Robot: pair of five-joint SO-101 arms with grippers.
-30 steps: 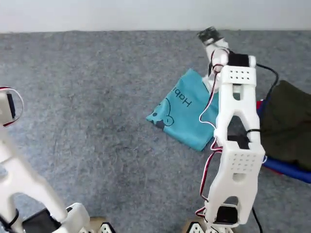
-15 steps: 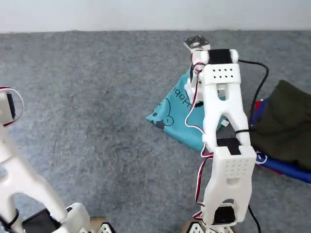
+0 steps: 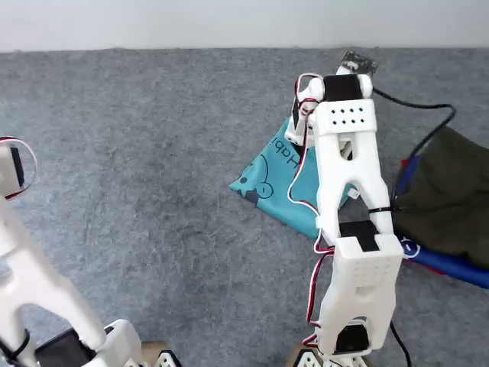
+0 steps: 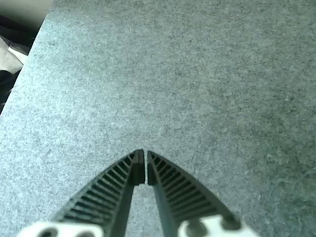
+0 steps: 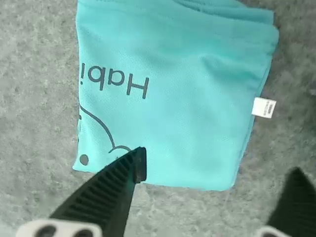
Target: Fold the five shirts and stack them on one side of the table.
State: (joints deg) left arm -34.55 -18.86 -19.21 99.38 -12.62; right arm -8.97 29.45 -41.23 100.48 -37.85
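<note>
A folded teal shirt (image 5: pixel 182 94) with dark print lies flat on the grey table, a white tag (image 5: pixel 263 107) sticking out at one edge. My right gripper (image 5: pixel 217 173) hangs open just above it, one fingertip (image 5: pixel 137 163) over the shirt's edge and the other off the cloth over the carpet. In the high view the right arm (image 3: pixel 348 122) stands over the teal shirt (image 3: pixel 275 180) at the table's right middle. My left gripper (image 4: pixel 145 165) is shut on nothing, above bare grey table.
A dark olive shirt (image 3: pixel 451 191) lies folded on a blue one (image 3: pixel 451 264) at the right edge, close beside the teal shirt. The left arm (image 3: pixel 19 252) stands at the left edge. The table's far edge (image 3: pixel 153 49) meets a white wall.
The right arm swung left over the teal shirt, and its wrist then turned back toward the right. The shirt and the left arm have not moved.
</note>
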